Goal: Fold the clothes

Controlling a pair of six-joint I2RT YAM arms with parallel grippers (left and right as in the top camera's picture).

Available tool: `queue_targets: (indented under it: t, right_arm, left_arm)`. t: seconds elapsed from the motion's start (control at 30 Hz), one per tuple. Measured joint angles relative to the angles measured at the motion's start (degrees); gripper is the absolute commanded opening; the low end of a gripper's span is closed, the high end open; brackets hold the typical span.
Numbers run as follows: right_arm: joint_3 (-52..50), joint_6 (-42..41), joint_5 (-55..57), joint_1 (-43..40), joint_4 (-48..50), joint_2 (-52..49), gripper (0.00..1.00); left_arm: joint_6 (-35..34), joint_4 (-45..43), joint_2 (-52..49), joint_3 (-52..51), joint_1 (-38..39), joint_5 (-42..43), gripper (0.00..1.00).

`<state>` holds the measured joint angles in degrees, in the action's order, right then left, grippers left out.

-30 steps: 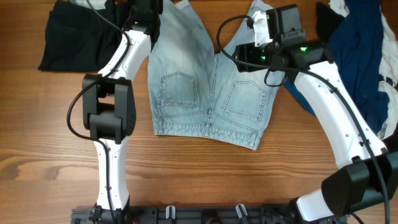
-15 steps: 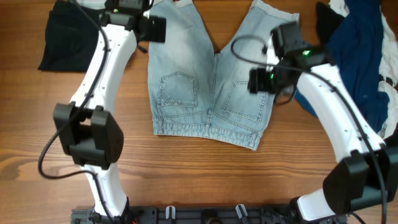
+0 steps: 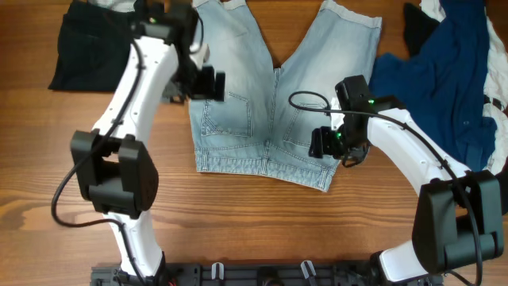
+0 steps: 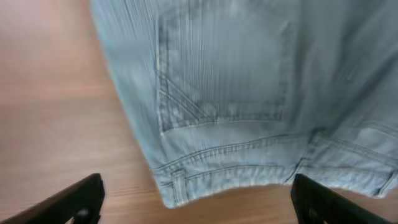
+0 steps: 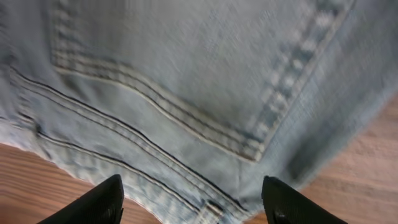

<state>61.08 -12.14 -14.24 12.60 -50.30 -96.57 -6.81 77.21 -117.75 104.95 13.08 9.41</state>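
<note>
Pale blue denim shorts (image 3: 266, 95) lie flat on the wooden table, back pockets up, waistband toward the near edge, legs toward the far edge. My left gripper (image 3: 208, 83) is open above the shorts' left side; its wrist view shows the left pocket (image 4: 224, 68) and waistband corner (image 4: 177, 186) between wide-apart fingers (image 4: 74, 202). My right gripper (image 3: 327, 143) is open above the right pocket near the waistband; its wrist view shows pocket stitching (image 5: 186, 118) and dark fingertips (image 5: 93, 202) apart. Neither holds anything.
A black garment (image 3: 95, 48) lies at the far left. A navy garment (image 3: 448, 71) with white and black fabric lies at the far right. The arm bases' rail (image 3: 262, 274) runs along the near edge.
Both grippers have moved, the left from the far edge and the right from over the middle of the right leg, toward the near side, now over the pockets. The shorts lie spread as before.
</note>
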Motion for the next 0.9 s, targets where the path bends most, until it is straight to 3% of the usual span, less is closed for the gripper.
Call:
queue_targets:
  t: [0.23, 0.43, 0.57, 0.63, 0.8, 0.9]
  right_arm:
    - [8.0, 0.5, -1.3, 0.0, 0.1, 0.5, 0.76]
    - [9.5, 1.9, -1.2, -0.5, 0.3, 0.9, 0.75]
    - [9.5, 2.1, -1.2, -1.1, 2.3, 0.9, 0.75]
    - [9.5, 2.2, -1.2, -1.1, 3.4, 0.9, 0.76]
    - [9.5, 2.3, -0.9, -1.1, 8.2, 0.9, 0.76]
    - [9.5, 2.3, 0.4, -1.1, 11.3, 0.9, 0.76]
  left_arm:
    - [-10.5, -9.5, -0.2, -19.6, 4.7, 1.0, 0.80]
    - [-17.3, -16.3, 1.2, -28.3, 6.8, 1.0, 0.73]
    - [-21.3, -22.8, 4.7, -33.5, 6.8, -1.2, 0.84]
    - [-22.8, -25.2, 5.8, -35.3, 7.1, -3.4, 1.00]
    - [-22.9, -31.9, 7.6, -38.0, 3.0, -15.4, 1.00]
    - [-20.4, -42.7, 7.3, -38.5, -3.4, -25.2, 1.00]
